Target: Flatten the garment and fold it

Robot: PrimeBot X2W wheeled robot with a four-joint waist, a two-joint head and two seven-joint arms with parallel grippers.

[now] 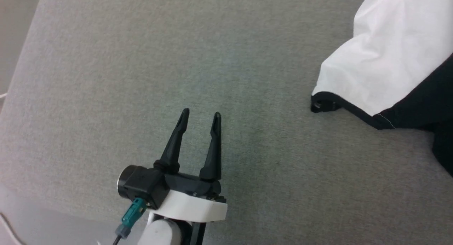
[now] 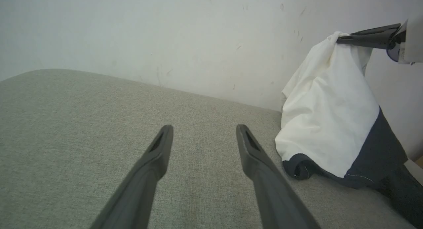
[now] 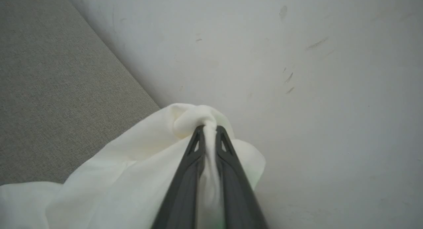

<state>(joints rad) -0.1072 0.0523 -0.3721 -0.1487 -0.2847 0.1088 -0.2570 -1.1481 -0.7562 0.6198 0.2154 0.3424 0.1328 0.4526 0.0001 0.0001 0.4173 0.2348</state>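
**Garment: raised by one pinch, right of the free gripper**

Garment (image 1: 382, 61): bunched, hanging from the right gripper (image 3: 209, 128), which is clamped on a white fold. Its black edge (image 1: 324, 104) rests on the cushion (image 1: 141, 61). Long axis: steeply up, from cushion to pinch. Left gripper (image 1: 201, 114): fingers spread, empty, above bare cushion. The garment lies to its right, well apart, black edge nearest.

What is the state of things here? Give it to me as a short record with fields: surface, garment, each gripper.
surface: grey woven fabric, pale wall behind
garment: white with black parts, bunched, top raised, lower edge resting on the surface
left gripper: open, empty, above bare surface, apart from the garment
right gripper: shut on a bunch of the garment's white cloth, holding it up
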